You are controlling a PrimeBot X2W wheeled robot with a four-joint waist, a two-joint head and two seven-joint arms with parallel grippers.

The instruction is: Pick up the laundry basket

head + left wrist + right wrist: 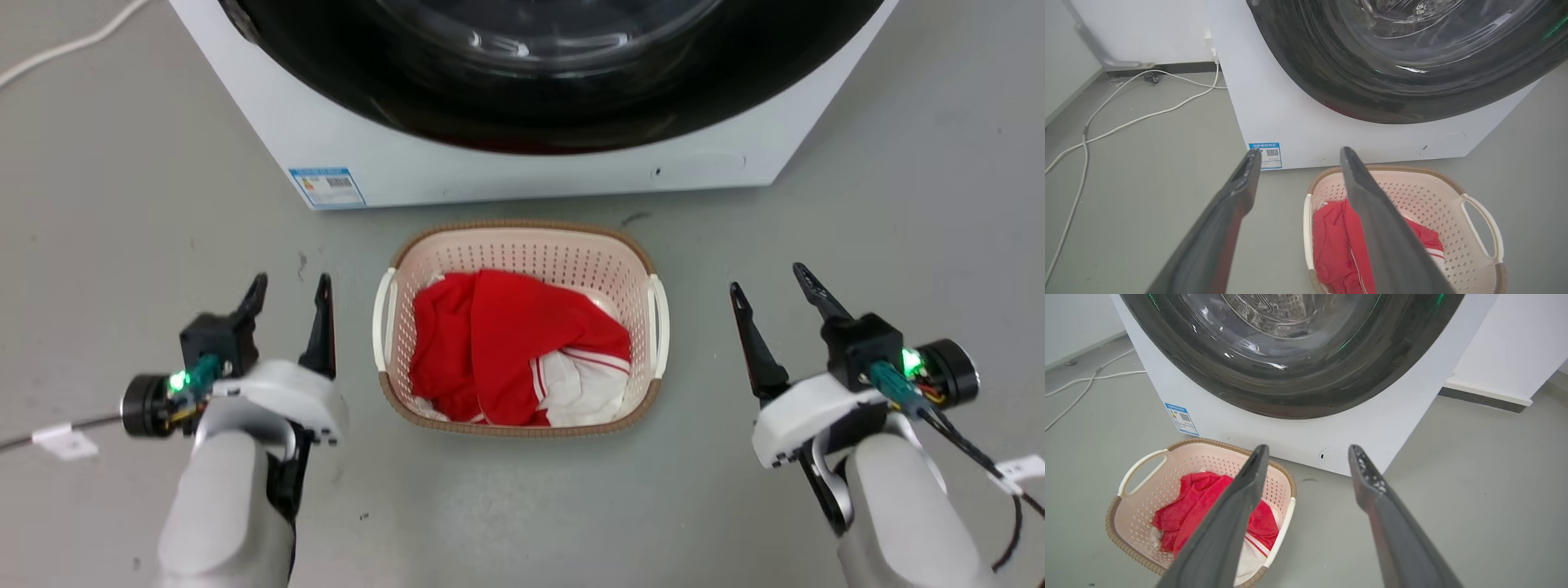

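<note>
The laundry basket (522, 245) stands on the grey floor just in front of the washing machine, cream with perforated walls, a brown woven-look rim and a white handle on each side. Red and white clothes (514, 343) lie inside it. My left gripper (291, 287) hovers open to the basket's left, a short gap from the left handle (382, 318). On the other side my right gripper (767, 278) is open too, a little farther from the right handle (660, 318). The basket (1437, 192) lies right of the left gripper (1298, 153) in its wrist view, and the basket (1180, 461) lies left of the right gripper (1308, 448).
A large white washing machine (506, 163) with a dark round door stands right behind the basket. White cables (1126, 118) trail over the floor at the left toward the wall. A white wall corner (1502, 355) rises to the machine's right.
</note>
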